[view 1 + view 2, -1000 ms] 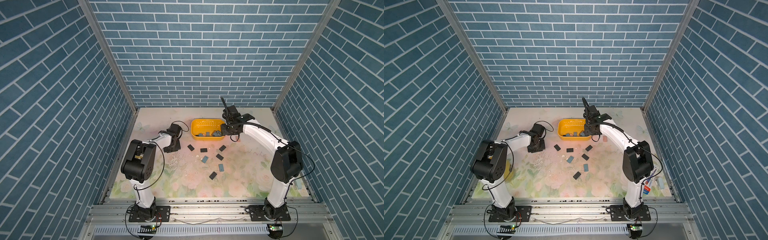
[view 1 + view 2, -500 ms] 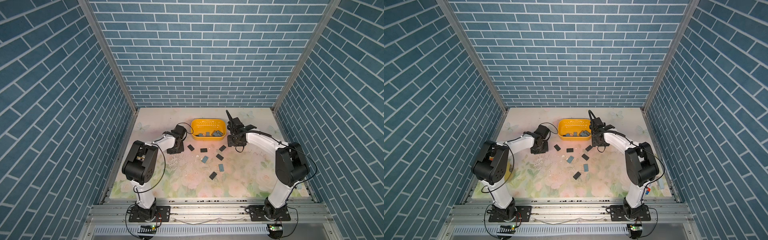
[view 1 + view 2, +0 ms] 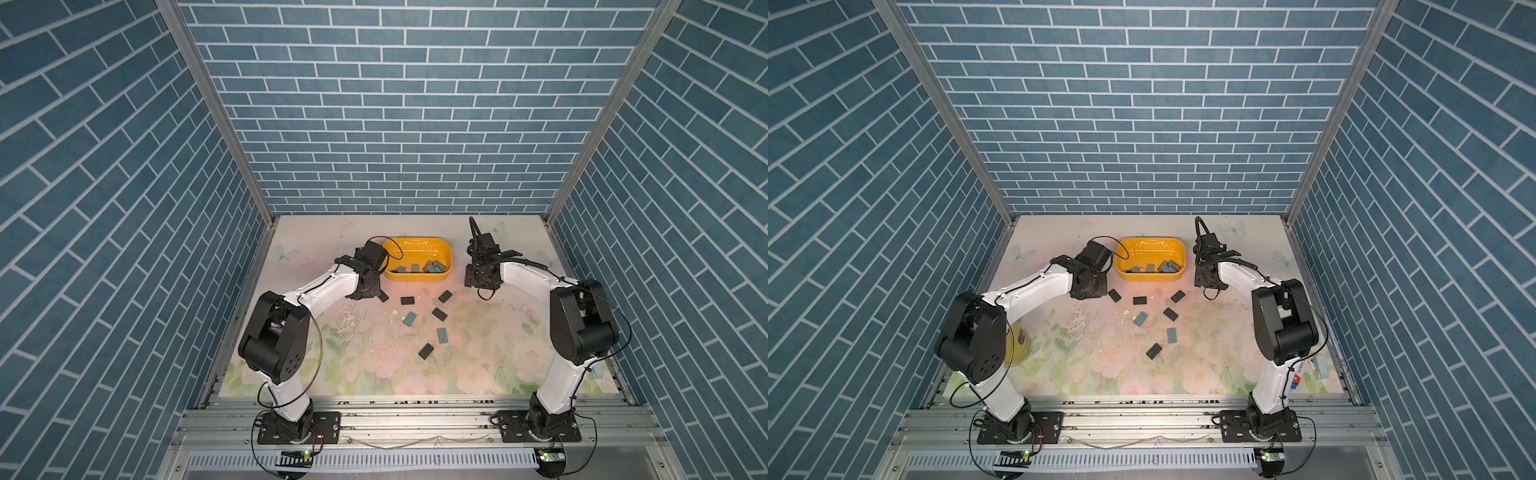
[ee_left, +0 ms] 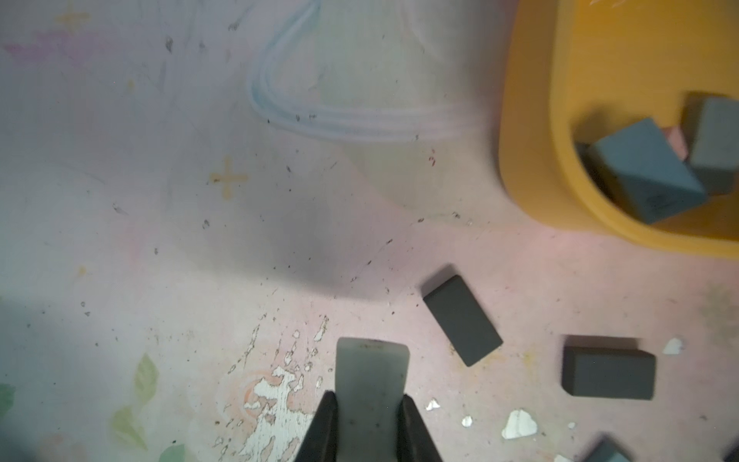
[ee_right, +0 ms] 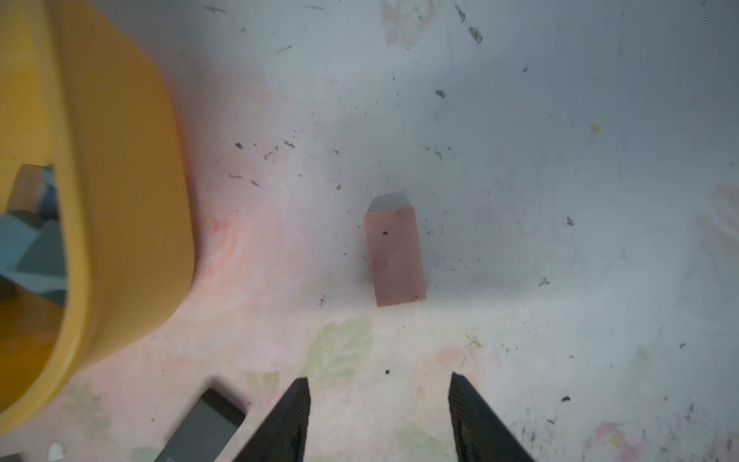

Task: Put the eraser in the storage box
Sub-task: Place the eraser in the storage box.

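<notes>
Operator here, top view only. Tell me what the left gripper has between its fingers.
Observer: The left wrist view shows the left gripper shut on a pale grey-green eraser.
Operator: Now report the right one.
Observer: The right gripper stands open, holding nothing.
Operator: Name its nearest target.
Observer: A pink eraser lies flat ahead of its fingertips, apart from the storage box.

Bare mat (image 5: 520,200) separates my right pincer (image 5: 380,416), jaws apart, from the pink eraser (image 5: 396,256); the box (image 5: 120,200) wall rises close alongside. A dark eraser (image 4: 462,320) lies between the box and my left pincer (image 4: 370,396), which is clamped on a grey eraser (image 4: 372,368).
</notes>
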You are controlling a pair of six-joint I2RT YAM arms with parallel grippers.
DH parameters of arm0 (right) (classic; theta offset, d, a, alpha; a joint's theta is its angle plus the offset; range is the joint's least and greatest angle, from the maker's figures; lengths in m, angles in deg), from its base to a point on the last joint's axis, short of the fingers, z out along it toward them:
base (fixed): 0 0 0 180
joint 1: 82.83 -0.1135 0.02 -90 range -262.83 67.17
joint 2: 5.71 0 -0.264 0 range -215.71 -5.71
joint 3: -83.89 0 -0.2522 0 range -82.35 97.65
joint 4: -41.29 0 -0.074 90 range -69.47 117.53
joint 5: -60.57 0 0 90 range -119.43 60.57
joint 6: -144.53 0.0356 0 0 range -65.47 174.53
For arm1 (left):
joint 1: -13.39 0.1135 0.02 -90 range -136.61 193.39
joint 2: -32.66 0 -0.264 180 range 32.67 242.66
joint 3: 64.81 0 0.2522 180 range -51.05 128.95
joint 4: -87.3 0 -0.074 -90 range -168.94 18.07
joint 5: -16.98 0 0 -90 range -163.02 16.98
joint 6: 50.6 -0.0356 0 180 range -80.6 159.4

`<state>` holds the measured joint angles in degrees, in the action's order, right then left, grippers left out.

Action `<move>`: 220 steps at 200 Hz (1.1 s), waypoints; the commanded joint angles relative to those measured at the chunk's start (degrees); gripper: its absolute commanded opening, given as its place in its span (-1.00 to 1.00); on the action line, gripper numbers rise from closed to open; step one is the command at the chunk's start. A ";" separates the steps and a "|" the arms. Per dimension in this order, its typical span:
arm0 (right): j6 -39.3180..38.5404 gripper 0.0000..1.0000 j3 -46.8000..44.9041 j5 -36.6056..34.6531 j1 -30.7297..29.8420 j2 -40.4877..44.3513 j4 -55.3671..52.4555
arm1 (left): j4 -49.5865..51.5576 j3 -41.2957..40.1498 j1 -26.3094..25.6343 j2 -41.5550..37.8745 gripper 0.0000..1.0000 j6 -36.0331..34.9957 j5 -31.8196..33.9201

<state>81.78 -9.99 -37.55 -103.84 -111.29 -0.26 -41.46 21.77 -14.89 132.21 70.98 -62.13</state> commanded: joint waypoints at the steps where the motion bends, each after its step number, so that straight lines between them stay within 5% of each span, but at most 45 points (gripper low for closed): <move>1: 2.29 0.11 0.48 0.62 0.81 -1.84 1.75 | 2.98 3.85 -0.59 -0.84 -0.60 0.37 0.86; 110: 1.08 -0.03 5.35 0.91 3.08 -8.20 2.11 | 10.19 29.56 -3.31 14.82 -0.57 -2.39 0.62; 220: 0.05 -0.36 5.87 0.81 3.60 -10.94 2.33 | 13.06 44.61 -3.72 28.68 -0.52 -4.44 -0.99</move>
<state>81.30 -4.83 -36.52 -100.43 -120.80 2.64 -30.71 64.06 -18.21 158.64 67.39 -62.67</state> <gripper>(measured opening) 0.338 0.238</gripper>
